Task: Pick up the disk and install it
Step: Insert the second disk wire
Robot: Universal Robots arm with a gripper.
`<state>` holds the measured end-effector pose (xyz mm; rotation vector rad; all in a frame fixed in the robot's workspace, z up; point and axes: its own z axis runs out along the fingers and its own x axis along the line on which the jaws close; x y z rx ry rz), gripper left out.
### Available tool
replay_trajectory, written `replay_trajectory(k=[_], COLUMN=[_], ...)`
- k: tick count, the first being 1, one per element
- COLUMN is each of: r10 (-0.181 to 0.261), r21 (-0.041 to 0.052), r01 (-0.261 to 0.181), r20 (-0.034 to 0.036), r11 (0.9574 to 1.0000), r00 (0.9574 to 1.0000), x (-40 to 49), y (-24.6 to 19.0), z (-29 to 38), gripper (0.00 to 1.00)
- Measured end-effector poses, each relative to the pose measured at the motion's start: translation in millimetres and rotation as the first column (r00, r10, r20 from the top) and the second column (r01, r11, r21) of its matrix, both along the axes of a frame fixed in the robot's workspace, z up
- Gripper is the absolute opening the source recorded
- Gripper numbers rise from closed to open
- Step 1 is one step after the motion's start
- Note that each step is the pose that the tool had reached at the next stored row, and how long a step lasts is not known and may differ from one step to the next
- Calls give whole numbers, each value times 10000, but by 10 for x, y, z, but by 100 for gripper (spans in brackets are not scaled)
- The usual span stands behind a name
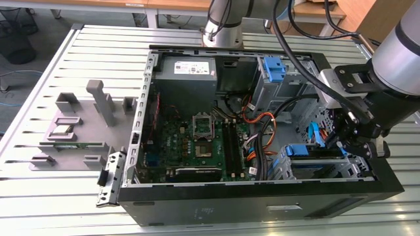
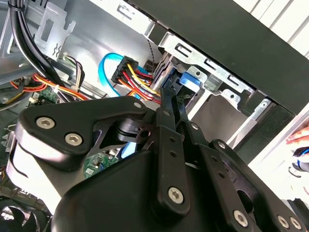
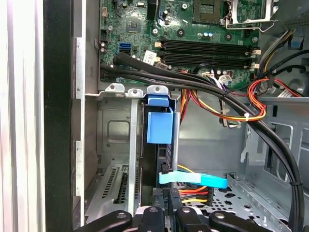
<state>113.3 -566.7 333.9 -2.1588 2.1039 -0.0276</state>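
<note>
While the open black computer case [image 1: 262,206] is lying on its side on a table of pale ribbed metal slats [image 1: 98,44], the arm is reaching down into its corner at the exterior view's right. Its broad grey tube is ending in a black, angular wrist, and the gripper [image 1: 359,146] is hanging just above the perforated steel drive cage [image 1: 341,169], tilted slightly inward. Directly below and in front of the fingers, the disk [image 1: 308,164] is sitting upright in a slot of that cage, edge-on, so mostly its glossy blue plastic bracket [image 3: 159,123] is showing; the silver body is hard to make out. In the first wrist view the matte black fingertips [image 3: 154,215] are lying close together just beneath the bracket's lower end, beside a flat light-blue data cable [image 3: 193,180] and a bundle of red, yellow and orange wires [image 3: 227,113]. In the second wrist view the black linkages [image 2: 169,145] are converging toward the blue bracket, and the tips are showing close together beside the wires, but I cannot tell whether they are pinching the disk or merely resting near it. Thick black cables [image 3: 217,89] are draping across the green motherboard [image 1: 196,142] behind the tool. Grey printed fixtures [image 1: 78,123] are standing well apart on the table.
</note>
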Motion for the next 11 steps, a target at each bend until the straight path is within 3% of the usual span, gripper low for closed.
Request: replay_trajectory(k=[11], r10=[0], r21=[0], r01=[0], r20=[0], r11=[10000], r00=[10000], x=[0], y=[0], z=[-31], gripper=[16])
